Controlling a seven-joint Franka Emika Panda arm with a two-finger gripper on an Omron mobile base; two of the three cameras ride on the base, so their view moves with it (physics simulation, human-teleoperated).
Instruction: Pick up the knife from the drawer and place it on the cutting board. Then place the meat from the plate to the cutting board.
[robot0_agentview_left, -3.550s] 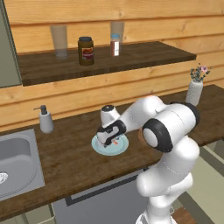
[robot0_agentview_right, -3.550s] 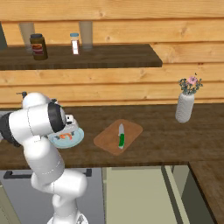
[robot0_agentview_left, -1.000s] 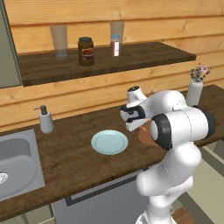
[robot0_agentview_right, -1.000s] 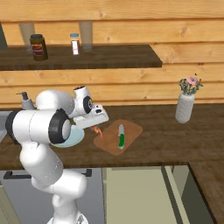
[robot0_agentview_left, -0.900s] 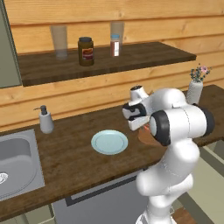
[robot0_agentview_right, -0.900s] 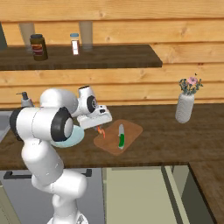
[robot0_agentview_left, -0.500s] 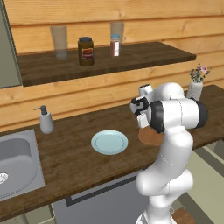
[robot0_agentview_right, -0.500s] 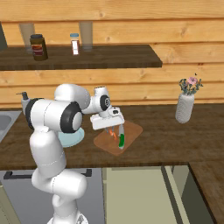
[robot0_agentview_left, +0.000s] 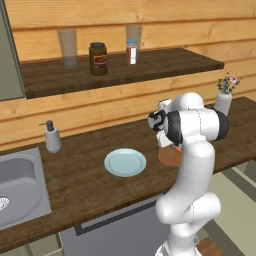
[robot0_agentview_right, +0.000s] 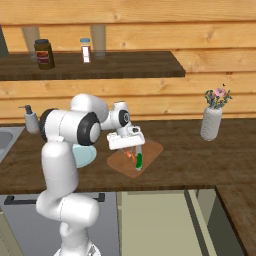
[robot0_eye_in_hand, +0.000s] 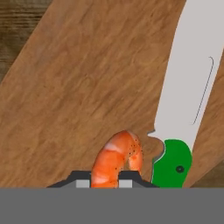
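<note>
My gripper (robot0_eye_in_hand: 105, 181) is shut on the meat (robot0_eye_in_hand: 117, 158), an orange-red curled shrimp, just above the reddish-brown cutting board (robot0_eye_in_hand: 83, 87). Right beside the meat lies the knife (robot0_eye_in_hand: 186, 83), its green handle toward me and its pale blade pointing away. From the right base view, the gripper (robot0_agentview_right: 131, 152) hangs low over the cutting board (robot0_agentview_right: 152, 146) next to the knife (robot0_agentview_right: 138, 161). The light blue plate (robot0_agentview_left: 125, 162) sits bare to the left of the board (robot0_agentview_left: 167, 157). The pale olive drawer (robot0_agentview_right: 160, 220) shows below the counter edge.
A white vase with flowers (robot0_agentview_right: 211, 122) stands on the counter to the right of the board. A soap dispenser (robot0_agentview_left: 51, 137) and a sink (robot0_agentview_left: 20, 185) are at the left. A jar (robot0_agentview_left: 98, 58), glasses and a shaker stand on the shelf above.
The arm has swung right from the plate to the cutting board with the meat in its grip, and has come down beside the knife. The plate is left bare.
</note>
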